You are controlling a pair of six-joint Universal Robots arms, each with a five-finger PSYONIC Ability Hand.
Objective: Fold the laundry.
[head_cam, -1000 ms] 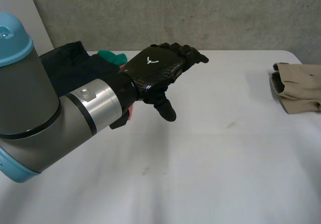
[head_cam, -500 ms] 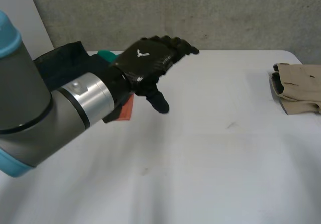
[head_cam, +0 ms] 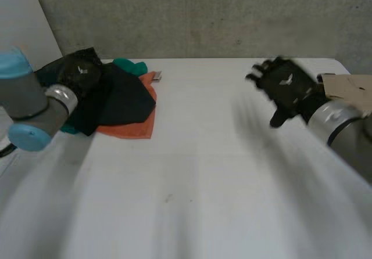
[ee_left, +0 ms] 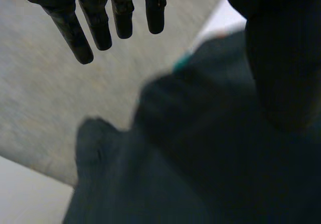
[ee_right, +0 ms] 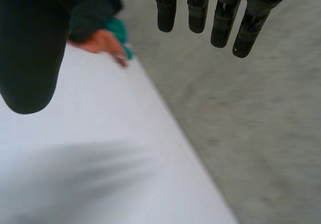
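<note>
Since the earlier frame our left hand (head_cam: 81, 73) went from the middle of the white table (head_cam: 192, 183) back over the crumpled laundry pile (head_cam: 125, 105) of black, orange and teal cloth, and our right hand (head_cam: 285, 87) came in near the folded beige garment (head_cam: 349, 90). From the left wrist we see straight, relaxed fingers (ee_left: 95, 23) above soft dark cloth (ee_left: 190, 158). From the right wrist we see fingers (ee_right: 198, 8) straight and apart, holding nothing.

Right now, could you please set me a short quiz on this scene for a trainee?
1. True or false: the right hand holds the tan garment.
2. Of the heaped cloths at the left hand, which lies uppermost? A orange cloth, B black cloth, C teal cloth.
3. Fill in: both hands' fingers are ____ (straight or curled).
Key: 1 false; 2 B; 3 straight.
</note>
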